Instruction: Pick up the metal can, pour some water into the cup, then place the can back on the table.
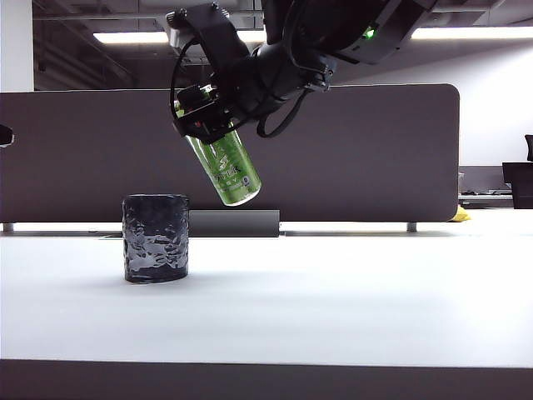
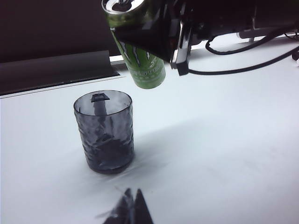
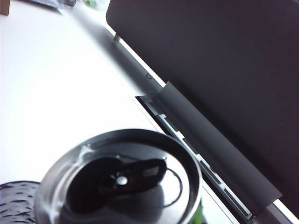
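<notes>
The cup (image 1: 156, 238) stood on the white table (image 1: 350, 308) nearest the camera, and above and just right of it my right gripper (image 1: 202, 117), arm reaching down from overhead, was clamped on the tilted metal can (image 1: 226, 170), top leaning cupward; my left gripper (image 2: 129, 210), tips barely visible, I couldn't read.

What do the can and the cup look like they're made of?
Metal can, held tilted by the right gripper: likely aluminium, with a shiny silver top and glossy green printed wall. Cup: probably smoky translucent glass or plastic, with a glossy, crinkled surface.
</notes>
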{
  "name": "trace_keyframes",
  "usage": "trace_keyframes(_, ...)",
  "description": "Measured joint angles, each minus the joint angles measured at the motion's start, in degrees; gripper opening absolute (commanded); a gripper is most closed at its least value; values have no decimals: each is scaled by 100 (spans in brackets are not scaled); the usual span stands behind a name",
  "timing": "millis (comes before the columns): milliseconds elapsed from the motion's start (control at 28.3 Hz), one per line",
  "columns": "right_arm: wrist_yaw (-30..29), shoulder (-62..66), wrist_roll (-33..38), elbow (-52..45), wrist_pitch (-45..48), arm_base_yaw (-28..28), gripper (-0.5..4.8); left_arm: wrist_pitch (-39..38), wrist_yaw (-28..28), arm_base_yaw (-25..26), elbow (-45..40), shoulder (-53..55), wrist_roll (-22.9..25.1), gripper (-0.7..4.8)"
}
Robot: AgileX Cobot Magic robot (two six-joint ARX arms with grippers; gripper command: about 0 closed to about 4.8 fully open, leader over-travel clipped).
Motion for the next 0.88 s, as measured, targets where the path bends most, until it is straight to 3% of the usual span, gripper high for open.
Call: trace_keyframes(884, -11, 77, -466, 9, -177, 92, 238, 0, 0, 2, 0, -2, 0, -5)
